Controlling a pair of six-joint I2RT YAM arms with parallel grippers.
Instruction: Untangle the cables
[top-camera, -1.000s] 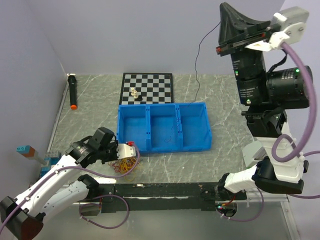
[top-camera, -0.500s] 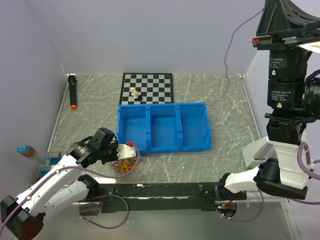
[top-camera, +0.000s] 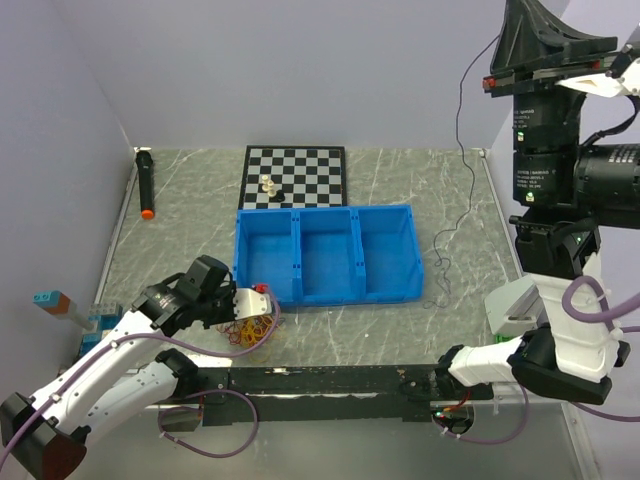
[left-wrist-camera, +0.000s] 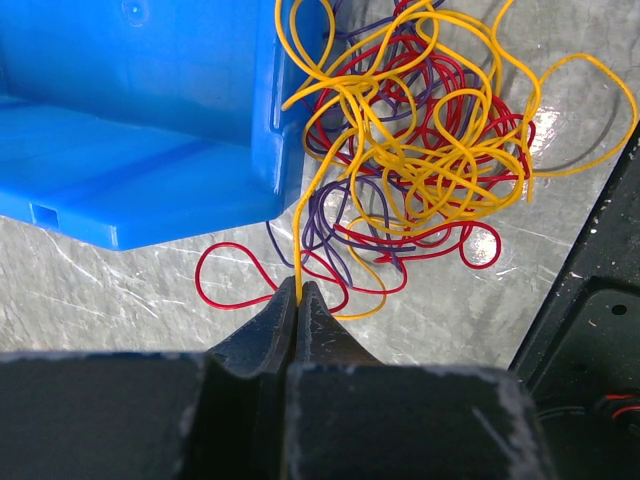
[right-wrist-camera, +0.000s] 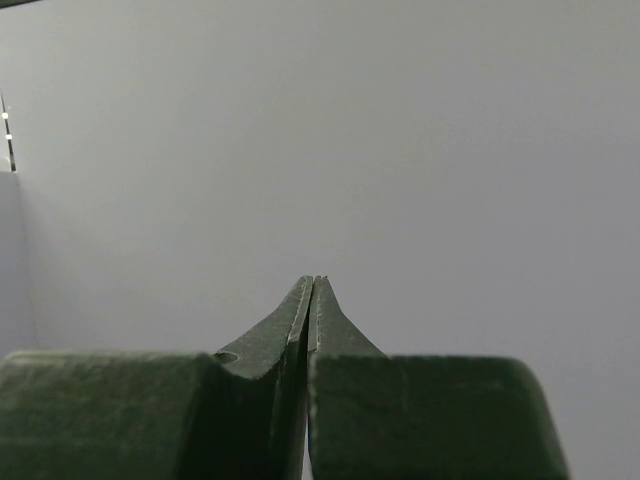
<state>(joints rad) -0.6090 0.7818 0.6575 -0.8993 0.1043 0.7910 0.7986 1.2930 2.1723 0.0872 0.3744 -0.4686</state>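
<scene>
Swung right since a second ago, your right gripper (right-wrist-camera: 313, 282) has drawn the thin dark wire (top-camera: 460, 120) out of the blue plastic bin (top-camera: 330, 292). Nearest, your left gripper (left-wrist-camera: 299, 292) clamps a yellow strand (left-wrist-camera: 298, 235) of the tangled red, yellow and purple cables (left-wrist-camera: 420, 150) at the bin's seven o'clock. Right jaws, high at two o'clock, seem to pinch that wire; next, lay it well apart.

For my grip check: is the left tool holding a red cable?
No, the left tool is closed on a yellow cable, not a red one.
</scene>
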